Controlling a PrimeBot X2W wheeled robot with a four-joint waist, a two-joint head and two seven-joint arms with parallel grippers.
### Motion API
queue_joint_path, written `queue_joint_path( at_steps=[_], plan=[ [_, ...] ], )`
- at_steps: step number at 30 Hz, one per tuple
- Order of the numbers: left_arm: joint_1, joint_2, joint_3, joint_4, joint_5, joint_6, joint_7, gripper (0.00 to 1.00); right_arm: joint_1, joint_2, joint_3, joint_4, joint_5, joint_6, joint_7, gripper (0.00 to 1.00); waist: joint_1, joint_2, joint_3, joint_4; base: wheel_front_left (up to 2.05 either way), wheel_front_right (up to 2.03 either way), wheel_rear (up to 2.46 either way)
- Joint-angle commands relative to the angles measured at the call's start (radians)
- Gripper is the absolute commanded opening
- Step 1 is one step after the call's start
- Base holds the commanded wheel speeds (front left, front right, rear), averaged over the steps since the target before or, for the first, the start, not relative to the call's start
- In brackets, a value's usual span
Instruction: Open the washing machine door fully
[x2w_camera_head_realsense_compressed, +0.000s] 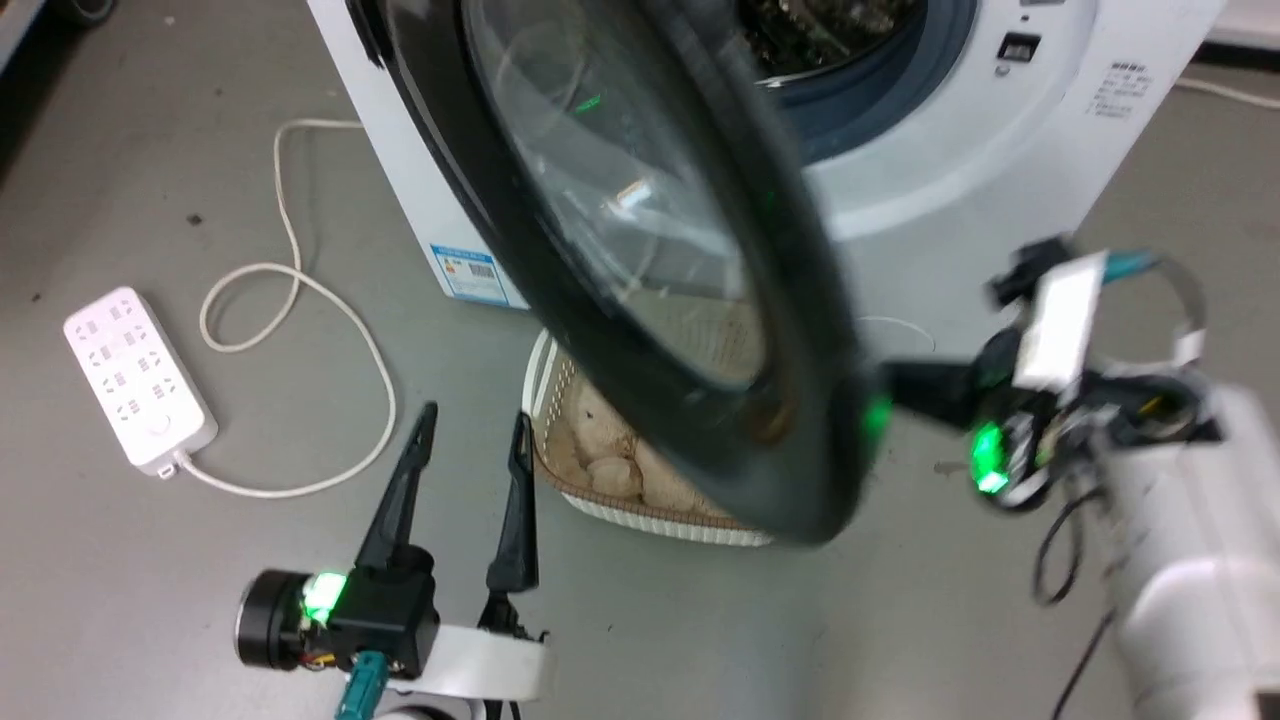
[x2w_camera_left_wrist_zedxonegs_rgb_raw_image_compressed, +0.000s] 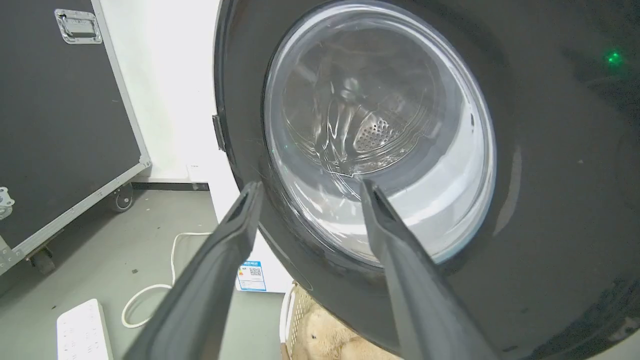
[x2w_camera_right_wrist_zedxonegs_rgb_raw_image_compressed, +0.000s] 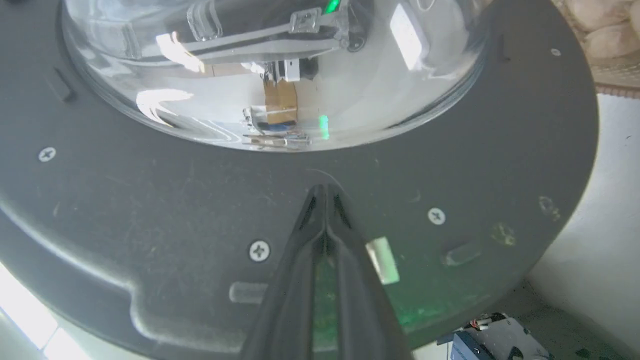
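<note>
The washing machine door (x2w_camera_head_realsense_compressed: 560, 300), a glossy black disc with a bulging clear glass centre, stands swung out from the white machine (x2w_camera_head_realsense_compressed: 950, 170). My left gripper (x2w_camera_head_realsense_compressed: 475, 415) is open low on the floor side, in front of the door's outer face. In the left wrist view its gripper (x2w_camera_left_wrist_zedxonegs_rgb_raw_image_compressed: 310, 186) points at the door (x2w_camera_left_wrist_zedxonegs_rgb_raw_image_compressed: 550, 175), with nothing between the fingers. My right gripper (x2w_camera_head_realsense_compressed: 895, 385) is shut and reaches from the right to the door's inner side near its lower rim. In the right wrist view the shut gripper (x2w_camera_right_wrist_zedxonegs_rgb_raw_image_compressed: 325, 189) has its tips at the dark inner face of the door (x2w_camera_right_wrist_zedxonegs_rgb_raw_image_compressed: 150, 210), just below the glass bowl.
A white basket (x2w_camera_head_realsense_compressed: 640, 515) with beige soft things sits on the floor under the door. A white power strip (x2w_camera_head_realsense_compressed: 135, 375) and its looping cable (x2w_camera_head_realsense_compressed: 300, 290) lie at the left. A black wheeled case (x2w_camera_left_wrist_zedxonegs_rgb_raw_image_compressed: 60, 115) stands left of the machine. The steel drum's grey-blue ring (x2w_camera_head_realsense_compressed: 880, 100) shows behind the door.
</note>
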Motion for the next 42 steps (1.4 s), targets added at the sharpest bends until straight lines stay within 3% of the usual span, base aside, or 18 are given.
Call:
queue_joint_path(
  at_steps=[1,7,12,13,14,15,20,25,29,32,36,39,42],
  plan=[
    [0.013,0.003,-0.003,0.006,-0.006,-0.005,-0.005,1.00,0.042,0.008,0.050,-0.015,0.045,0.001,-0.012,0.00,0.0002,0.0000,-0.011,0.002,0.00,0.00,0.00],
    [0.039,0.002,-0.004,0.022,-0.014,-0.017,-0.005,1.00,0.175,0.008,0.328,-0.126,0.243,0.001,-0.132,0.00,0.0002,0.0000,-0.035,0.010,0.00,0.00,0.00],
    [0.054,0.001,0.004,0.025,-0.016,-0.021,-0.005,1.00,0.228,0.008,0.432,-0.184,0.295,0.001,-0.245,0.00,0.0002,0.0000,-0.053,0.009,0.00,0.00,0.00],
    [0.057,0.001,0.007,0.025,-0.016,-0.022,-0.005,1.00,0.231,0.008,0.428,-0.192,0.287,0.001,-0.279,0.10,0.0002,0.0000,-0.057,0.006,0.00,0.00,0.00],
    [0.059,0.001,0.010,0.026,-0.016,-0.022,-0.005,1.00,0.233,0.005,0.419,-0.205,0.271,0.001,-0.317,0.79,0.0002,0.0000,-0.063,0.003,0.00,0.00,0.00],
    [0.061,0.000,0.013,0.028,-0.017,-0.023,-0.005,1.00,0.237,-0.004,0.411,-0.226,0.253,0.001,-0.350,1.00,0.0002,0.0000,-0.069,0.000,0.00,0.00,0.00],
    [0.066,0.000,0.035,0.030,-0.025,-0.032,-0.005,1.00,0.288,-0.107,0.363,-0.445,0.060,0.001,-0.607,1.00,0.0002,0.0000,-0.096,-0.025,0.00,0.00,0.00],
    [0.070,0.000,0.070,0.033,-0.039,-0.045,-0.005,1.00,0.401,-0.270,0.414,-0.712,-0.318,0.001,-0.960,1.00,0.0002,0.0000,-0.123,-0.059,0.00,0.00,0.00],
    [0.082,-0.001,0.094,0.027,-0.048,-0.055,-0.005,1.00,0.520,-0.329,0.403,-0.767,-0.602,0.001,-1.208,1.00,0.0002,0.0000,-0.142,-0.087,0.00,0.00,0.00],
    [0.091,-0.001,0.105,0.026,-0.052,-0.066,-0.005,1.00,0.621,-0.289,0.325,-0.761,-0.799,0.001,-1.341,1.00,0.0002,0.0000,-0.152,-0.102,0.00,0.00,0.00],
    [0.103,-0.002,0.107,0.040,-0.055,-0.085,-0.005,1.00,0.752,-0.164,0.224,-0.777,-1.004,0.001,-1.431,1.00,0.0002,0.0000,-0.158,-0.111,0.00,0.00,0.00],
    [0.114,-0.002,0.105,0.048,-0.053,-0.095,-0.005,1.00,0.833,-0.069,0.168,-0.802,-1.106,0.001,-1.453,1.00,0.0002,0.0000,-0.164,-0.113,0.00,0.00,0.00],
    [0.125,-0.003,0.104,0.054,-0.052,-0.100,-0.005,1.00,0.886,-0.018,0.136,-0.822,-1.157,0.001,-1.467,1.00,0.0002,0.0000,-0.167,-0.113,0.00,0.00,0.00]
  ],
)
